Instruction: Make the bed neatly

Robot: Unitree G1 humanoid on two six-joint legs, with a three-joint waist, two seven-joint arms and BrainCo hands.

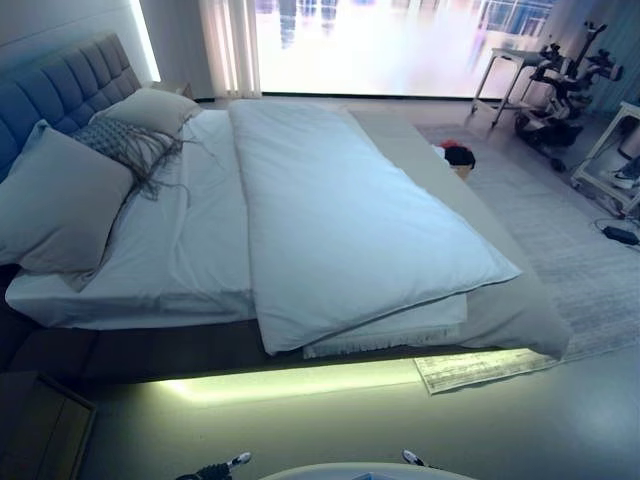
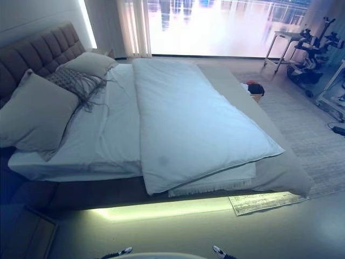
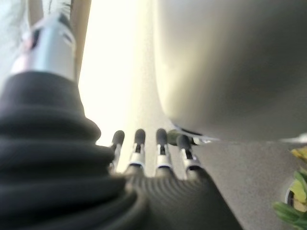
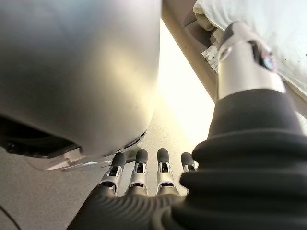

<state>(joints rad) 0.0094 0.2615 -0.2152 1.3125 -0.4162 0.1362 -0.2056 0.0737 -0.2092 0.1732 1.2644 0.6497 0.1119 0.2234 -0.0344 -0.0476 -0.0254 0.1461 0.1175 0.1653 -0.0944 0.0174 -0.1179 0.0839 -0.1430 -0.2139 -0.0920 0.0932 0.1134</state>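
Note:
A white duvet (image 1: 340, 220) lies lengthwise on the bed, covering its middle and right part, with its near corner hanging over the bed's edge. The white sheet (image 1: 190, 240) shows bare and creased to its left. A large pillow (image 1: 60, 200) and a smaller one (image 1: 150, 108) lean at the tufted headboard (image 1: 60, 90), with a grey fringed throw (image 1: 130, 145) between them. My left hand (image 3: 144, 153) and right hand (image 4: 144, 172) show in their wrist views and, just the tips, at the bottom of the eye views, fingers straight, holding nothing, away from the bed.
A pale rug (image 1: 580, 260) lies on the floor right of the bed. A dark nightstand (image 1: 40, 425) stands at the near left. A red and black object (image 1: 458, 156) sits beside the bed's far side. A white table and equipment (image 1: 560, 80) stand by the window.

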